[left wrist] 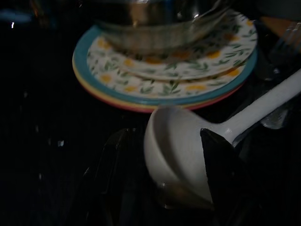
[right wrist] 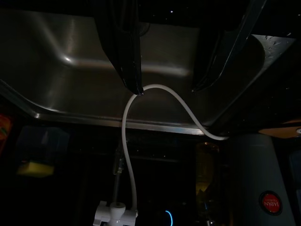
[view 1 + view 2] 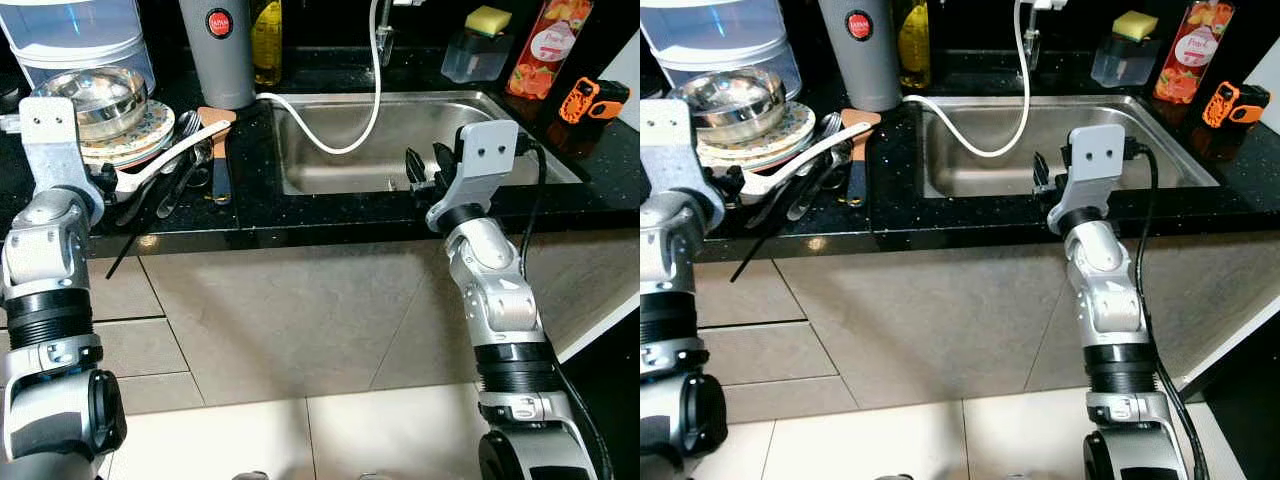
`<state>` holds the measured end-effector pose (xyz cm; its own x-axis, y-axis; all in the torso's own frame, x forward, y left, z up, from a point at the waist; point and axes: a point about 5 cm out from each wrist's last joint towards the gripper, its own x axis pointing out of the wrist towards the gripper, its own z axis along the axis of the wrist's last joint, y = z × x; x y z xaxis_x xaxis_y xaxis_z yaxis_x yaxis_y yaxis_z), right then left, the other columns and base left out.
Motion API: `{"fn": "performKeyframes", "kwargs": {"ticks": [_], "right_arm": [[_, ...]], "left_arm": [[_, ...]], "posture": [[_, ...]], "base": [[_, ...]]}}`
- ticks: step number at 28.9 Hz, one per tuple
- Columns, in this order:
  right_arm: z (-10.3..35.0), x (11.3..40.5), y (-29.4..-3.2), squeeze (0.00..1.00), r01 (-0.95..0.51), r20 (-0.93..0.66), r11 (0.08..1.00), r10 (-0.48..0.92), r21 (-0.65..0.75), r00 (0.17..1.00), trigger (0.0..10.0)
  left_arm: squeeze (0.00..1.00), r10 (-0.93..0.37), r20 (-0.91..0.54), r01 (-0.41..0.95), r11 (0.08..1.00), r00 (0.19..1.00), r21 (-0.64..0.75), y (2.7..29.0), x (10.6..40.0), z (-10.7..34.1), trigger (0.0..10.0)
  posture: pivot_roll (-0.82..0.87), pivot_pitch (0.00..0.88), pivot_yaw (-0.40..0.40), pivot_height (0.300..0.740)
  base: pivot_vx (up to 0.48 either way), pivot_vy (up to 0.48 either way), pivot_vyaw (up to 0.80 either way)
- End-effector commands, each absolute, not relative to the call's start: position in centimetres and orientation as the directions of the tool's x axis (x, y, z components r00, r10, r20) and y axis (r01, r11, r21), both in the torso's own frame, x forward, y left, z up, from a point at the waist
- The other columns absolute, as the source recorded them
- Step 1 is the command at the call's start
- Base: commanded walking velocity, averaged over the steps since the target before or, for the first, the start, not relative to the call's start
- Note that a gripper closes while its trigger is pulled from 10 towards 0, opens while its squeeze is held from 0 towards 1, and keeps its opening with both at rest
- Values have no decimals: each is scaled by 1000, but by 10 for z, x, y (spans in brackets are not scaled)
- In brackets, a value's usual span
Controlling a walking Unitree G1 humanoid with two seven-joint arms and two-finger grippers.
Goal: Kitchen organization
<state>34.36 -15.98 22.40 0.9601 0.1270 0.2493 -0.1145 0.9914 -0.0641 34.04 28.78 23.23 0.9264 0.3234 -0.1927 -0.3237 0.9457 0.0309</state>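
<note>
At the near edge of the black counter point(image 3: 330, 215) we hold our right tool point(image 3: 428, 166) over the front rim of the steel sink point(image 3: 340, 140), its two fingers spread apart and gripping nothing. On the near left, our left tool point(image 1: 155, 188) sits low over the scoop of a white ladle point(image 3: 165, 160); one black finger point(image 1: 221, 160) lies across the bowl's edge, and we cannot tell how wide the fingers stand. Dark utensils point(image 3: 185, 170) and a wooden spatula point(image 3: 218, 145) lie just beside the ladle. Farther back, a steel bowl point(image 3: 95, 100) rests on stacked floral plates point(image 3: 140, 135). A white hose point(image 3: 350, 120) loops into the sink. A grey flask point(image 3: 215, 50) stands at the far side.
</note>
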Motion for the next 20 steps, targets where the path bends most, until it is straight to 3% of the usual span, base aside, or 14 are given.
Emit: {"fn": "performKeyframes", "kwargs": {"ticks": [1,4,5,6,7,15,20], "right_arm": [[222,344,-164,0,-102,247,993,115,-64,962,10000],[222,344,-163,0,-106,248,992,119,-66,962,10000],[223,345,-162,0,-110,249,992,123,-67,961,10000],[223,345,-161,0,-113,250,991,127,-67,960,10000],[224,346,-160,0,-116,251,991,130,-68,959,10000],[225,346,-162,0,-115,253,991,129,-72,959,10000],[225,347,-162,0,-112,253,991,127,-73,959,10000]], "left_arm": [[0,330,-243,-343,939,912,-11,286,338,221,10000],[0,344,-270,-365,930,899,-31,288,338,216,10000],[0,352,-290,-380,924,890,-44,289,339,212,6588],[0,355,-308,-390,919,883,-57,290,339,209,4039],[0,365,-321,-405,912,874,-64,291,339,206,0],[0,413,-345,-466,881,843,-85,297,336,201,0],[0,435,-261,-461,886,862,-48,295,338,213,0]], "posture": [[149,4,-44,740],[149,4,-44,740],[150,1,-46,740],[150,1,-46,740],[151,0,-48,740],[145,0,-50,740],[144,0,-50,740]], "base": [[0,0,0],[0,0,0],[0,0,0],[0,0,0],[0,0,0],[0,0,0],[0,0,0]]}}
